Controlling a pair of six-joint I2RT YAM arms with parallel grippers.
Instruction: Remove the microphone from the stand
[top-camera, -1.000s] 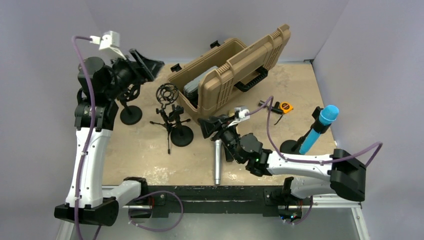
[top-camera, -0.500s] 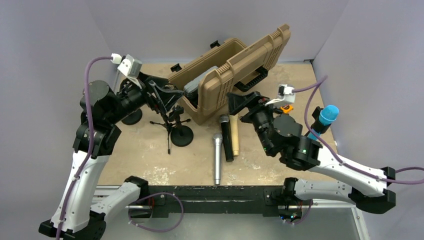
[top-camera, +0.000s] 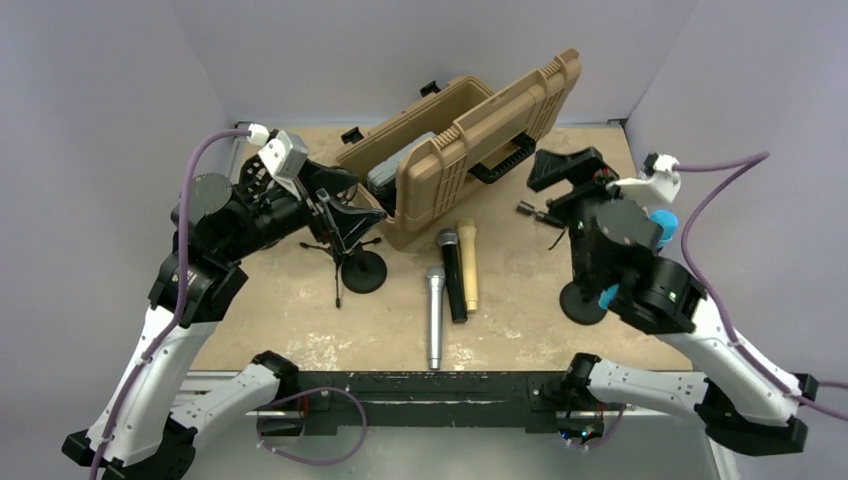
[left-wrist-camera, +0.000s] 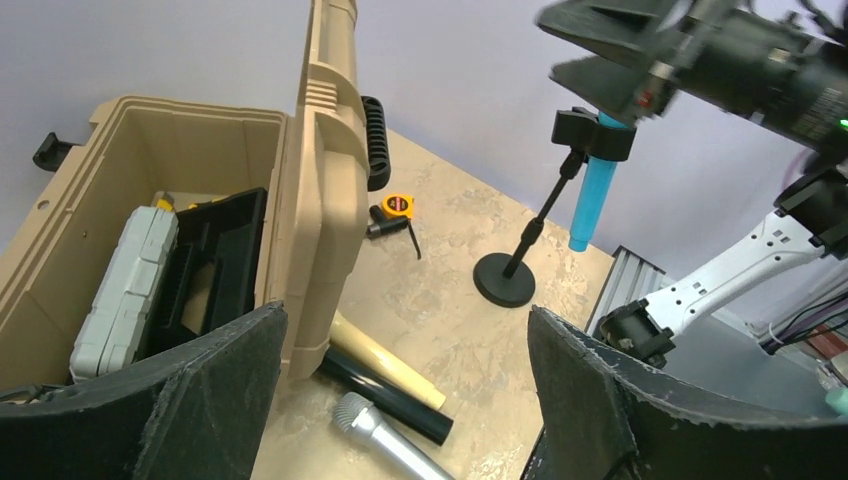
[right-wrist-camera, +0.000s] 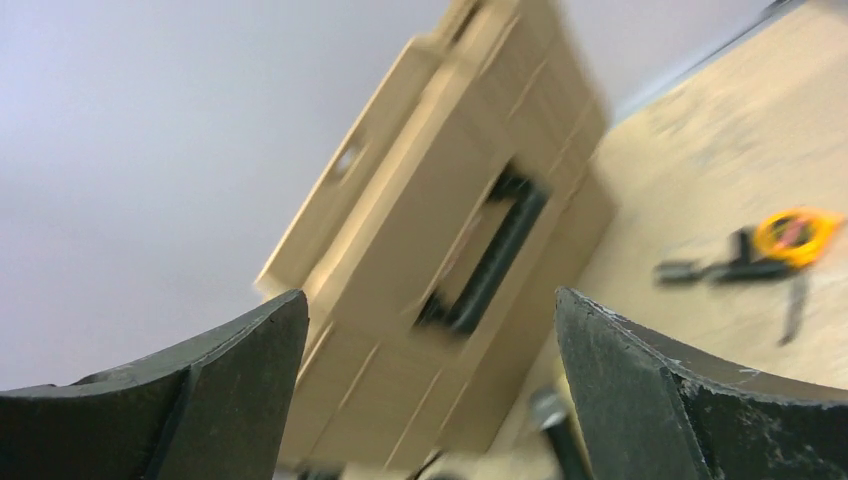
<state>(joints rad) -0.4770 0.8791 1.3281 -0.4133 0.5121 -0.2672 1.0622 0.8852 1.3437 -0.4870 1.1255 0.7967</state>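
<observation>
Black pads of left gripper (left-wrist-camera: 400, 385) spread wide, empty, by small stand (top-camera: 362, 270) and tan case (top-camera: 470, 140); three loose microphones (top-camera: 455, 275) flat mid-table; right gripper (right-wrist-camera: 430, 385) likewise wide, empty, near blue microphone (left-wrist-camera: 590, 180), tilted in its stand (left-wrist-camera: 503, 280) far right.
</observation>
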